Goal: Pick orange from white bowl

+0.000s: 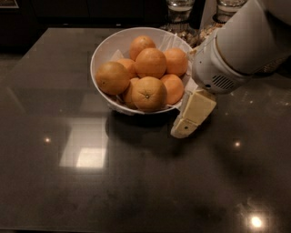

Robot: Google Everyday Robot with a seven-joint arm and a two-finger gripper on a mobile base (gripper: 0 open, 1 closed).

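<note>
A wide white bowl (105, 51) lined with crumpled white paper stands on the dark table and holds several oranges. The front orange (149, 93), large with a dark stem dot, lies nearest me. Another large orange (112, 78) lies at the bowl's left. My gripper (190, 117), with cream-coloured fingers, hangs from the white arm at the bowl's right front rim, just outside the bowl and above the table. It holds nothing that I can see.
Glass jars (178, 12) of grain stand behind the bowl at the table's back edge, one partly hidden by my arm (241, 45). The dark glossy table (68, 182) shows light reflections at front left.
</note>
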